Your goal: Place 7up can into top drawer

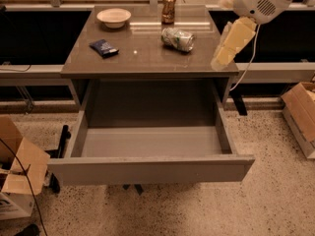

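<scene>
The 7up can (178,39) lies on its side on the grey table (138,60), right of the middle of the top and towards the far half, its dented pale green and white wall facing up and one silvery end turned to the right. Just beyond it, at the far edge of the table, a brown-gold can (169,7) stands upright, apart from the lying can. A pale shallow bowl (113,17) sits at the far left of the top, and a dark blue packet (104,47) lies flat nearer the left edge, well apart from both cans. The gripper (224,55) hangs over the right edge of the table, to the right of the 7up can and not touching it, pale yellow and slanting down and leftwards from the white rounded arm (258,1) that enters at the top right corner; I cannot tell whether the gripper is apart or together. A thin light cable (247,58) loops down from the arm beside the table's right side. Below the table top the top drawer (147,141) is pulled far out towards the near side, its light grey floor in full view and its plain flat front panel nearest. On the speckled floor (236,205) an open cardboard box (17,171) stands at the near left and another cardboard box (300,117) at the right edge
</scene>
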`<state>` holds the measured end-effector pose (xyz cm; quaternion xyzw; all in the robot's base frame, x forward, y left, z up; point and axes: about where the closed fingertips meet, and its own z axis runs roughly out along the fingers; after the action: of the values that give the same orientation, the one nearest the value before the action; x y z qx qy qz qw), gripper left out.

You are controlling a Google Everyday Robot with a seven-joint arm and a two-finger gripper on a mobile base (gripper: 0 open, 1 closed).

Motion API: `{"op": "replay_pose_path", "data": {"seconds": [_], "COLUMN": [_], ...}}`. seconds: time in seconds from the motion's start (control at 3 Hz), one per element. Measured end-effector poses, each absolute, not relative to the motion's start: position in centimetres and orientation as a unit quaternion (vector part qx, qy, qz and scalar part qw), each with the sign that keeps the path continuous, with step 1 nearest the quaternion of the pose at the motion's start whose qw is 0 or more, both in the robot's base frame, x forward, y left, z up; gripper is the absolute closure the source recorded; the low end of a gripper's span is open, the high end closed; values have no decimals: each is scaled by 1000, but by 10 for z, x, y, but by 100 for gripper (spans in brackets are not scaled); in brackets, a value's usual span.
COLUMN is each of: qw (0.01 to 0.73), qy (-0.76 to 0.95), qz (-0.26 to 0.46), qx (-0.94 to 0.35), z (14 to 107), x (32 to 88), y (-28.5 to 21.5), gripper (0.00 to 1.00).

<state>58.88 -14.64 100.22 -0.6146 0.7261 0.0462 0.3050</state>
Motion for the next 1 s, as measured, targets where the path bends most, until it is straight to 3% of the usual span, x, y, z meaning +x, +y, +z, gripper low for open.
{"op": "replay_pose_path", "data": {"seconds": [0.67, 1.0], "qw": [337, 377], "qy": [729, 728], "qz": [70, 99], "qx": [-591, -565], "z": [973, 958], "x": [610, 650], "y": [-125, -118], "gripper": [0, 0]}}
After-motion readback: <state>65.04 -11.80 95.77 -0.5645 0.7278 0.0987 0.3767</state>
